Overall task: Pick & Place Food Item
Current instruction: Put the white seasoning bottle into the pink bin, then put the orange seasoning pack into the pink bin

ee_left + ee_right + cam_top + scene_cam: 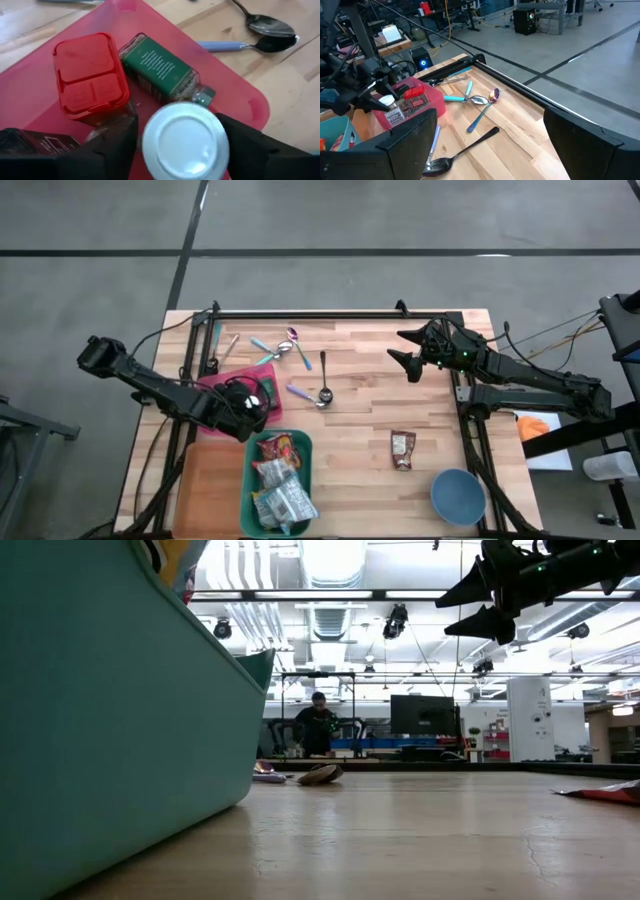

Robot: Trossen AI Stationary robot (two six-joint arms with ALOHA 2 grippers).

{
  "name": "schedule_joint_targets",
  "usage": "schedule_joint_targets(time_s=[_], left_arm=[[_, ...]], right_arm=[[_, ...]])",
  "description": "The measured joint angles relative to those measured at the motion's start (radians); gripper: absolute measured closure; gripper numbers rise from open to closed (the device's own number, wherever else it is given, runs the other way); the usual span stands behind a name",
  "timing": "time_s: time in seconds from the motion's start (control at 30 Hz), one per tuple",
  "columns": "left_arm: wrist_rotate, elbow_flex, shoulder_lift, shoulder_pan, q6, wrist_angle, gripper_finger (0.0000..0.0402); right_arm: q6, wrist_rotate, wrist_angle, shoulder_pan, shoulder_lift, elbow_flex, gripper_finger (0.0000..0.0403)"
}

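pink tray (250,105) at the tabletop's left carries the spice jars; the left gripper (182,145) sits over it, fingers straddling a white-capped jar (185,142), apparently not yet clamped. judged rigid, light, with a smooth cap likely to slip: take it by the sides below the cap. beside it lie a red-lidded jar (90,75) and a green-labelled jar (160,67). right gripper (410,352) hangs wide open, empty, well apart over the tabletop's right.

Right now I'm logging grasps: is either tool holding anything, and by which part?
The left tool straddles a white-capped jar at its cap; actual grip cannot be told. The right tool holds nothing.
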Motion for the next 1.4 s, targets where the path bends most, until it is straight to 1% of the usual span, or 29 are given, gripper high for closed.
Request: schedule_joint_targets(time_s=[0.2,0.37,0.5,0.83,0.97,1.1,1.23,1.33,1.4], left_arm=[[0.002,0.002,0.000,0.000,-0.025,0.011,0.0087],[-0.018,0.009,-0.032,0.000,-0.041,0.014,0.0059],[-0.028,0.009,-0.082,0.000,-0.001,0.014,0.0050],[-0.037,0.012,-0.196,0.005,0.058,0.011,0.0049],[-0.038,0.048,-0.241,0.030,0.168,0.034,0.0049],[-0.038,0.085,-0.275,0.068,0.348,0.111,0.0049],[-0.038,0.094,-0.299,0.116,0.513,0.215,0.0049],[-0.035,0.093,-0.307,0.160,0.548,0.280,0.0049],[-0.014,0.094,-0.307,0.194,0.548,0.291,0.0049]], right_arm=[[0.000,0.000,0.000,0.000,0.000,0.000,0.0039],[0.000,0.000,0.000,0.000,0.000,0.000,0.0039],[0.000,0.000,0.000,0.000,0.000,0.000,0.0039],[0.000,0.000,0.000,0.000,0.000,0.000,0.0039],[0.000,0.000,0.000,0.000,0.000,0.000,0.0039],[0.000,0.000,0.000,0.000,0.000,0.000,0.0039],[0.000,0.000,0.000,0.000,0.000,0.000,0.0039],[0.000,0.000,0.000,0.000,0.000,0.000,0.0039],[0.000,0.000,0.000,0.000,0.000,0.000,0.0039]])
